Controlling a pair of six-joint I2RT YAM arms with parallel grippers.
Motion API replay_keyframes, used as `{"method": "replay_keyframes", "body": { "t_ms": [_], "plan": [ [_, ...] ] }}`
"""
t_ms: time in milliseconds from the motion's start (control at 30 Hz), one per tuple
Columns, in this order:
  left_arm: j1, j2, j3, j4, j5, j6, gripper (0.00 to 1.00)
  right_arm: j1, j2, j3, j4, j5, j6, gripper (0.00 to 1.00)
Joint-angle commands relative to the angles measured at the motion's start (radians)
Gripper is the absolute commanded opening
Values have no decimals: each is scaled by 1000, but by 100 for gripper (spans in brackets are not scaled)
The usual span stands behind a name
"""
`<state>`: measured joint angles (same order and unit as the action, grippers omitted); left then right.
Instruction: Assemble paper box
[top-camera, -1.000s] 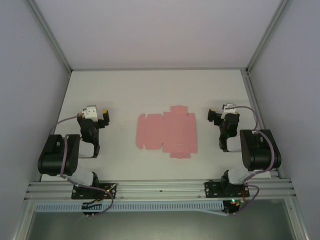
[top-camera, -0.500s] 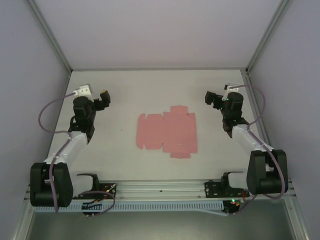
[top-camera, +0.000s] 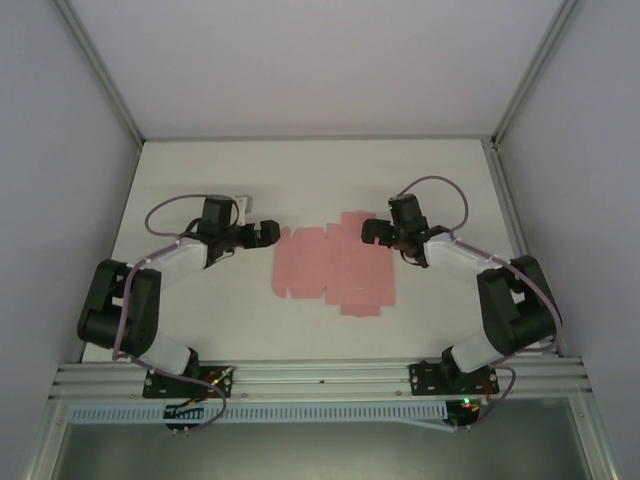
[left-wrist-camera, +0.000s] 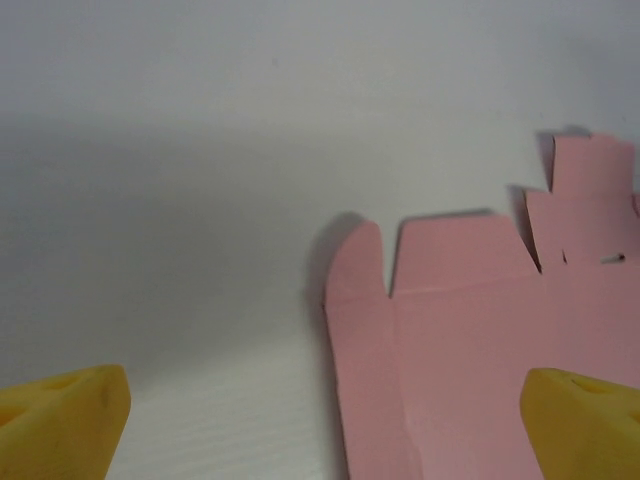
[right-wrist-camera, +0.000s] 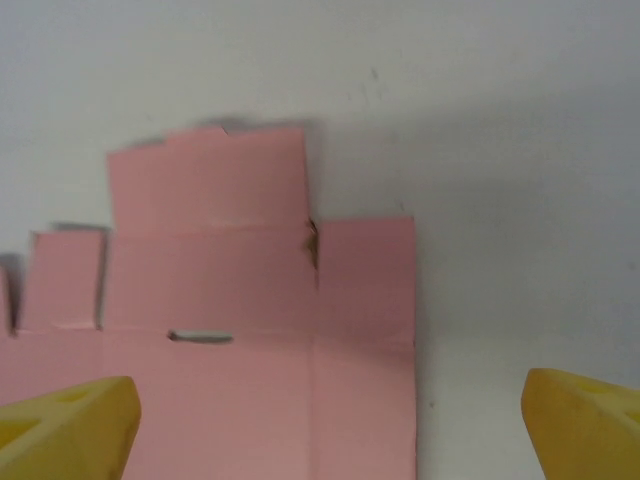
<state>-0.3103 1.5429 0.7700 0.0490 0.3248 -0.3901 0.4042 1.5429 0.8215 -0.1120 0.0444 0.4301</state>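
Observation:
The paper box (top-camera: 335, 265) lies as a flat pale pink cut-out with tabs and flaps in the middle of the white table. My left gripper (top-camera: 262, 233) hovers open at the sheet's upper left corner. In the left wrist view its yellow fingertips (left-wrist-camera: 60, 420) straddle the sheet's left edge (left-wrist-camera: 480, 340), and nothing is between them. My right gripper (top-camera: 375, 230) is open over the sheet's upper right part. The right wrist view shows the pink sheet (right-wrist-camera: 250, 300) and its right edge between the wide-apart yellow fingertips (right-wrist-camera: 585, 420). Neither gripper holds the paper.
The bare white table (top-camera: 200, 170) extends around the sheet. Grey walls with metal posts close in the left, right and back sides. An aluminium rail (top-camera: 320, 380) carrying both arm bases runs along the near edge.
Both arms have swung inward from the table's sides, so each gripper now sits at an upper corner of the pink sheet. The sheet has not moved.

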Motion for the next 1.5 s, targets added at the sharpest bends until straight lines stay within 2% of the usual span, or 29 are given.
{"method": "replay_keyframes", "body": {
  "t_ms": [0,100,233,567,800,933,1167,1267,1400,1467],
  "plan": [
    [-7,55,33,-54,119,-20,100,4,56,44,-72,-27,51,95],
    [-19,94,40,-59,145,-13,100,4,89,48,-56,-101,48,88],
    [-44,142,58,-80,193,12,97,4,114,36,-72,-76,71,87],
    [-82,223,91,-72,299,15,86,4,133,-32,-43,-71,147,69],
    [-85,199,56,62,414,-35,78,4,153,-95,80,-153,206,67],
    [-85,216,56,65,413,-32,77,4,153,-102,88,-154,213,66],
    [-85,212,40,140,421,-66,64,4,136,-148,179,-206,222,62],
    [-87,231,52,151,420,-70,44,2,113,-157,203,-219,212,65],
    [-87,218,71,158,415,-47,0,-5,74,-137,180,-221,182,68],
    [-87,183,76,144,395,-22,0,-17,33,-139,194,-223,164,72]
  ]
}}
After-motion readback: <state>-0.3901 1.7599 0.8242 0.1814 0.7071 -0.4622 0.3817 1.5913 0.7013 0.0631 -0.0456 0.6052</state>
